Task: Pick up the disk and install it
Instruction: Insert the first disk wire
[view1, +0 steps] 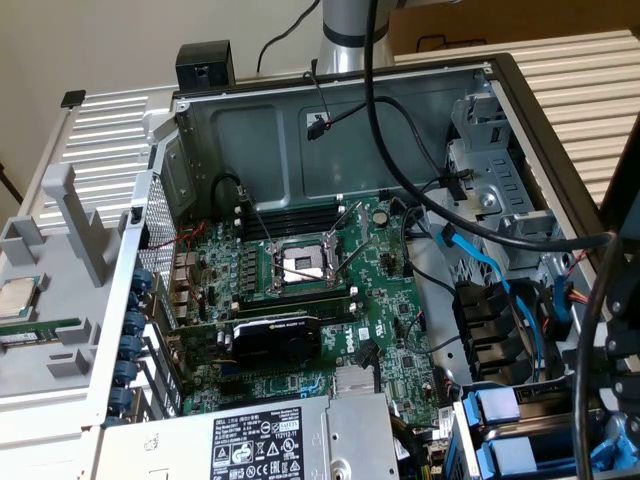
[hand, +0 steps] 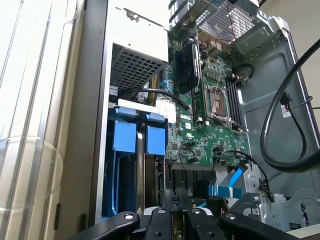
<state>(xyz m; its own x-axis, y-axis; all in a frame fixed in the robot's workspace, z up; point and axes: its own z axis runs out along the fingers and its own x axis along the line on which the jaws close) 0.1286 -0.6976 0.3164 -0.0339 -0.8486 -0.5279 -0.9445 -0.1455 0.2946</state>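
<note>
Open PC case (view1: 250, 120) fills the exterior view, motherboard (view1: 300, 290) at centre. Power supply (view1: 260, 440) at 6 o'clock, its label up. Drive bay with blue carriers (view1: 500, 430) at 5 o'clock; the disk cannot be made out apart from those frames. CPU chip (view1: 15, 297) lies outside at 9 o'clock. Gripper (hand: 172, 225) near the bay; grip state cannot tell.

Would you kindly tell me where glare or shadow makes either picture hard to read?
Wrist view: bright light washes out the pale ribbed surface beside the open grey computer case, and a curved lens reflection overlaps it; the blue plastic drive carriers stay readable. Exterior view: lighting is even; the black graphics card and black drive-bay slots sit in shadow.
</note>
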